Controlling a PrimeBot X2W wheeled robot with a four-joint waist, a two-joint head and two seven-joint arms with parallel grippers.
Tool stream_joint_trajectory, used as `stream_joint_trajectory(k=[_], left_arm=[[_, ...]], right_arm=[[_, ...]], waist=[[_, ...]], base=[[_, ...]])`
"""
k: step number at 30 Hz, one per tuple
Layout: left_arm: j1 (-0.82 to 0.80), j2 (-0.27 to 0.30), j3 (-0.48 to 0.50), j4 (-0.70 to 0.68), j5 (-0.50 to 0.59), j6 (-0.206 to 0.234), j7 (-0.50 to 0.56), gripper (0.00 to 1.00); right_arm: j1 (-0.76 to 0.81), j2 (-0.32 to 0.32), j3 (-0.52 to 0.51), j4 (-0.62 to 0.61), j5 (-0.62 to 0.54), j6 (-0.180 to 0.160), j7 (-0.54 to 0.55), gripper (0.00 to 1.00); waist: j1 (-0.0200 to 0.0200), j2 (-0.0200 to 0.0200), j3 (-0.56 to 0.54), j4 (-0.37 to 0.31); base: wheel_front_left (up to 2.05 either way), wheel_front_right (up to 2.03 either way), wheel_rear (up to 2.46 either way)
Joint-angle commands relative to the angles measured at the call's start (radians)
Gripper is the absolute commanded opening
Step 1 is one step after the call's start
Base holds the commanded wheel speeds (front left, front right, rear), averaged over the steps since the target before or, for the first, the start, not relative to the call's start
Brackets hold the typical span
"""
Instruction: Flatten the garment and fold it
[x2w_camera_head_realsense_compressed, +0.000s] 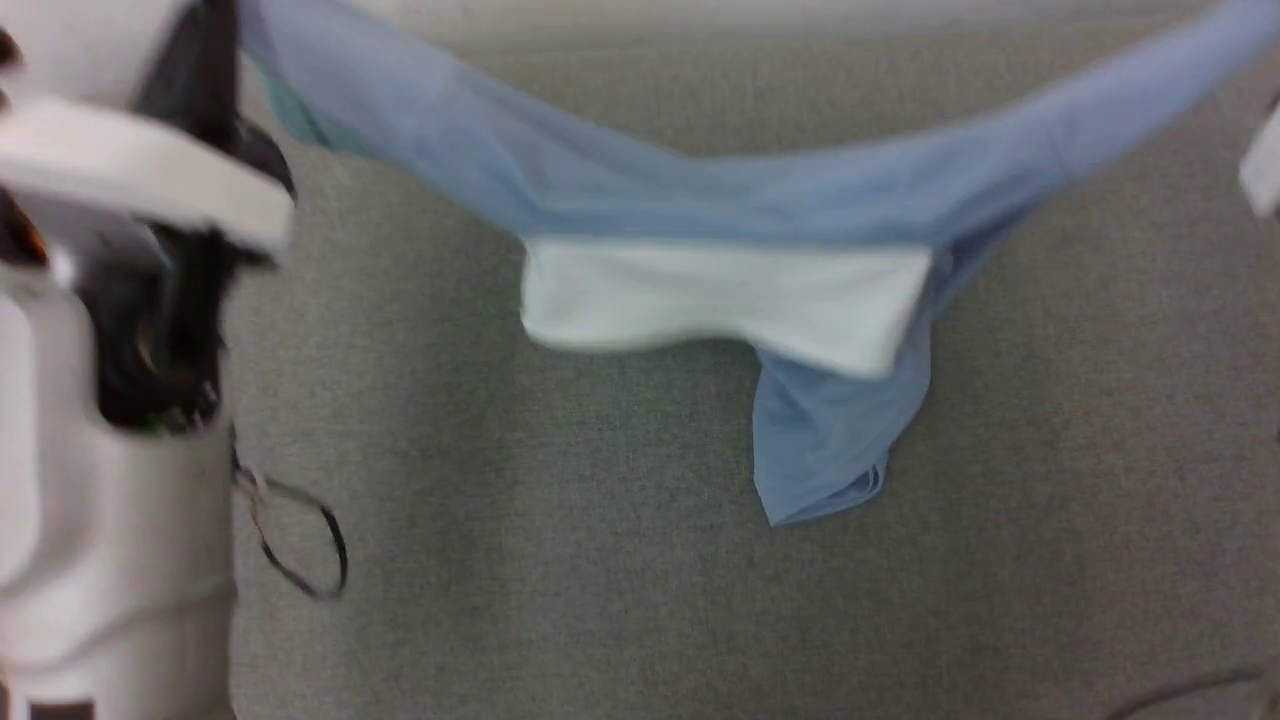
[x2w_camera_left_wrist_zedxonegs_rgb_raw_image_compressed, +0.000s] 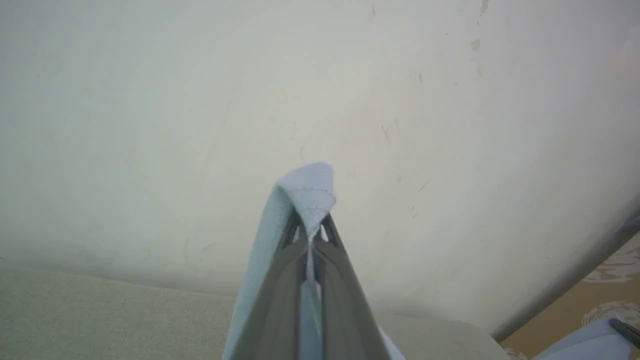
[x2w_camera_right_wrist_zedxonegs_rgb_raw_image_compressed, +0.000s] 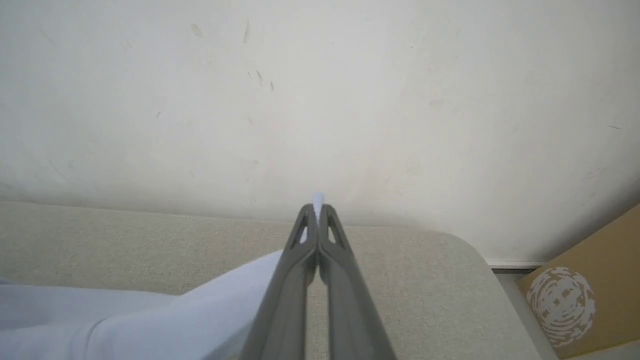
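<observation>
- At the far left, your left arm (x2w_camera_head_realsense_compressed: 110, 500) stands tall along the edge of the head view, with a thin dark cable loop (x2w_camera_head_realsense_compressed: 300, 540) beside it. I judge the arm is raised to keep the cloth off the surface.
- The left jaws are pressed together on a stitched corner of the garment (x2w_camera_left_wrist_zedxonegs_rgb_raw_image_compressed: 307, 190). A small peak of blue knit pokes out past the tips, seen against the pale wall (x2w_camera_left_wrist_zedxonegs_rgb_raw_image_compressed: 200, 100).
- In the centre, the garment hangs as a sagging band from upper left to upper right above the grey cloth-covered counter (x2w_camera_head_realsense_compressed: 500, 600). Holding it by two far-apart points lets its own weight pull out the creases. The sag suggests it is not yet taut.
- Under that band droops a white fabric panel (x2w_camera_head_realsense_compressed: 720, 300), and just right of it a blue fold (x2w_camera_head_realsense_compressed: 830, 440) dangles lower. You cannot tell whether the fold's tip touches the counter. Lowered like this, both would likely bunch underneath.
- On the right, the right jaws are closed, pinching a thin sliver of pale cloth at the tips. The rest trails away low over the counter. A bite that slim may slip.
- At the far right, a cardboard box (x2w_camera_right_wrist_zedxonegs_rgb_raw_image_compressed: 575, 295) sits beyond the counter's rounded corner, well apart from the cloth.
- You are in the flattening stage, and folding has not begun.
</observation>
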Motion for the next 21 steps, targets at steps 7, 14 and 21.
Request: stream_joint_trajectory(k=[7,14,21], left_arm=[[-0.362,0.079,0.041,0.114,0.078,0.064,-0.041,0.0],[-0.642,0.116,0.066,0.239,0.139,0.073,-0.186,0.0],[-0.805,0.126,0.097,0.329,0.142,0.043,-0.339,0.0]], right_arm=[[-0.405,-0.062,0.117,0.174,-0.069,-0.001,-0.069,0.0],[-0.712,-0.04,0.105,0.318,-0.152,-0.001,-0.223,0.0],[-0.901,-0.006,0.044,0.398,-0.242,-0.001,-0.411,0.0]], waist=[[-0.0003,0.0002,0.222,-0.044],[-0.0003,0.0002,0.293,-0.046],[-0.0003,0.0002,0.299,-0.04]], base=[[0.0,0.0,0.0],[0.0,0.0,0.0],[0.0,0.0,0.0]])
